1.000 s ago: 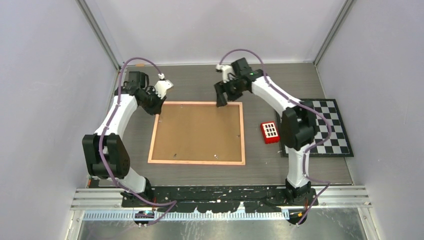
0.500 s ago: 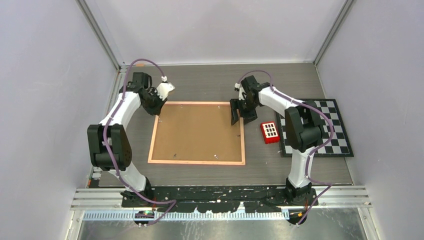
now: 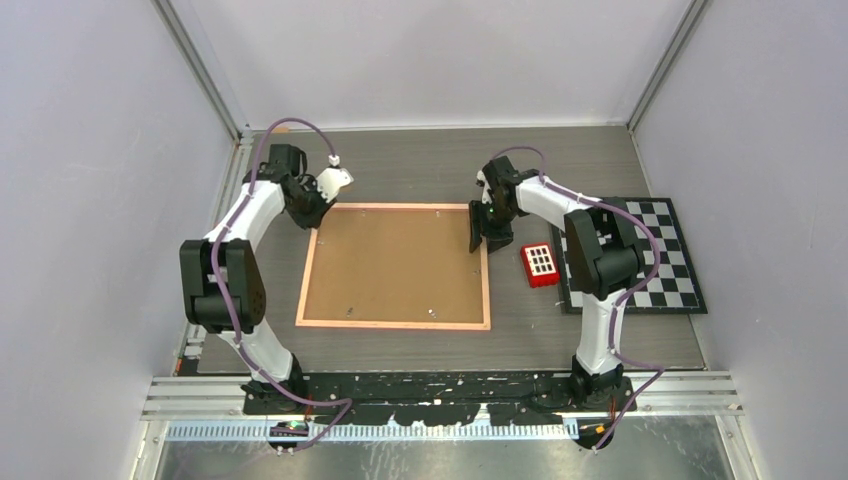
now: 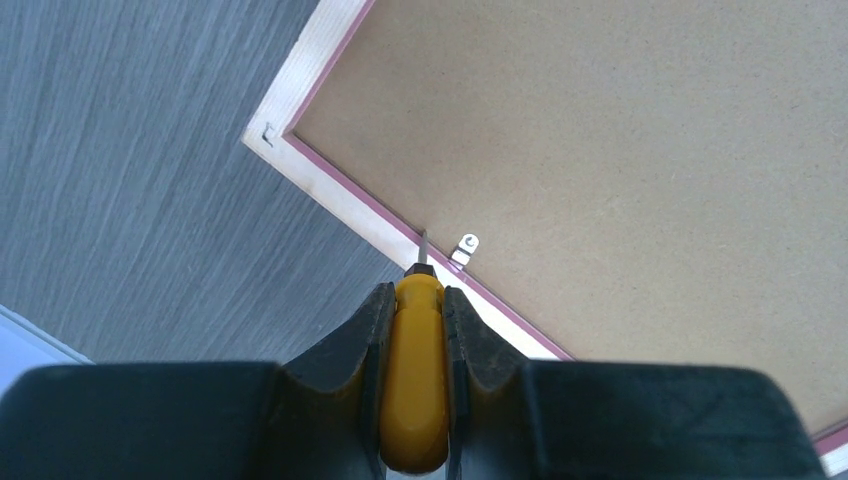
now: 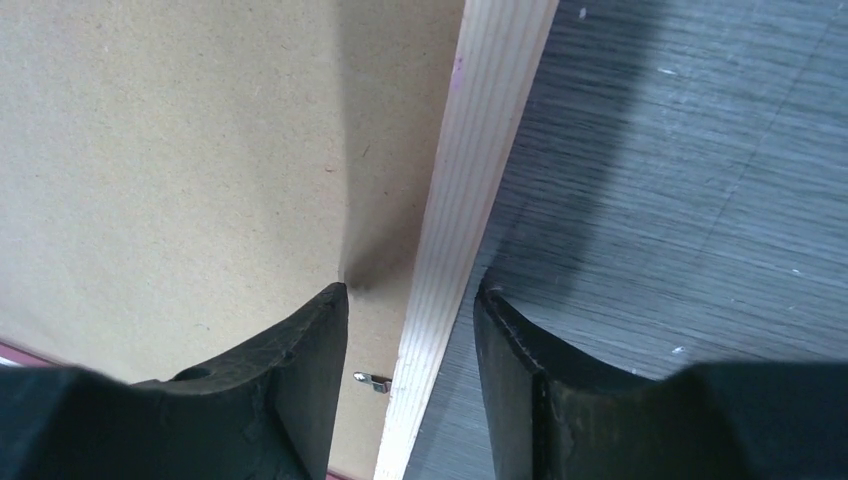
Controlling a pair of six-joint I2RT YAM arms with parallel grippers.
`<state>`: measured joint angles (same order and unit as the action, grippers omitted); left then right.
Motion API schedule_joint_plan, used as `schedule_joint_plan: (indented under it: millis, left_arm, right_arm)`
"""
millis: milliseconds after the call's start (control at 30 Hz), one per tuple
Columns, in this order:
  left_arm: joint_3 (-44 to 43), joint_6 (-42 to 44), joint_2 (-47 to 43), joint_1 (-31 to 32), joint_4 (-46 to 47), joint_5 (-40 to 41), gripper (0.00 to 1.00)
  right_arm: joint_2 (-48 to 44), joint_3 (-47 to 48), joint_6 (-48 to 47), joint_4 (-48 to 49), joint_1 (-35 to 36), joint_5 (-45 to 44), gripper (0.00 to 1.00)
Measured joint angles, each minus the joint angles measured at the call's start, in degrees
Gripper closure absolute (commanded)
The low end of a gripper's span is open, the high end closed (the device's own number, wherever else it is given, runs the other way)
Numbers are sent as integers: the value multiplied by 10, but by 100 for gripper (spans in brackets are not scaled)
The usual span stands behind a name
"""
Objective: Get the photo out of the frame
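Observation:
The frame (image 3: 396, 265) lies face down on the table, its brown fibreboard back up inside a thin pink border. The photo is hidden under that back. My left gripper (image 3: 312, 212) is at the frame's far left corner, shut on a yellow-handled screwdriver (image 4: 417, 370); the screwdriver's metal tip rests on the border beside a small metal clip (image 4: 466, 245). My right gripper (image 3: 481, 238) is open and straddles the frame's right border (image 5: 480, 170), one finger over the back panel and one over the table. Another clip (image 5: 373, 380) shows between its fingers.
A small red block with white squares (image 3: 540, 264) sits just right of the frame. A black-and-white checkerboard (image 3: 655, 262) lies at the right, under the right arm. Grey walls close in on both sides and the back.
My right gripper has moved from the frame's far edge round to its right border and down onto it. The left gripper has shifted only slightly at the far left corner.

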<state>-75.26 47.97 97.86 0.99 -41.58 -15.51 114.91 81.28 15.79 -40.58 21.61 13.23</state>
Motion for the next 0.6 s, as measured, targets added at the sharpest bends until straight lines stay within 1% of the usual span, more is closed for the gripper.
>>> schedule_joint_plan:
  millis: [67,167,200,300,333,600]
  left_arm:
    - [-4,7,4,0,0,0,100]
    - [-7,15,7,0,-2,-1,100]
    - [-7,20,7,0,-2,0,100]
    - [-7,34,7,0,-5,3,100]
    - [-7,37,7,0,-6,3,100]
    - [-8,56,6,3,-18,7,100]
  right_arm:
    - [1,0,3,0,0,-2,57]
    - [3,0,8,0,-1,-4,74]
    - [3,0,8,0,-2,-3,81]
    - [3,1,14,-3,-7,-1,97]
    - [3,1,16,-4,-7,-1,99]
    - [6,8,23,-13,-5,-10,100]
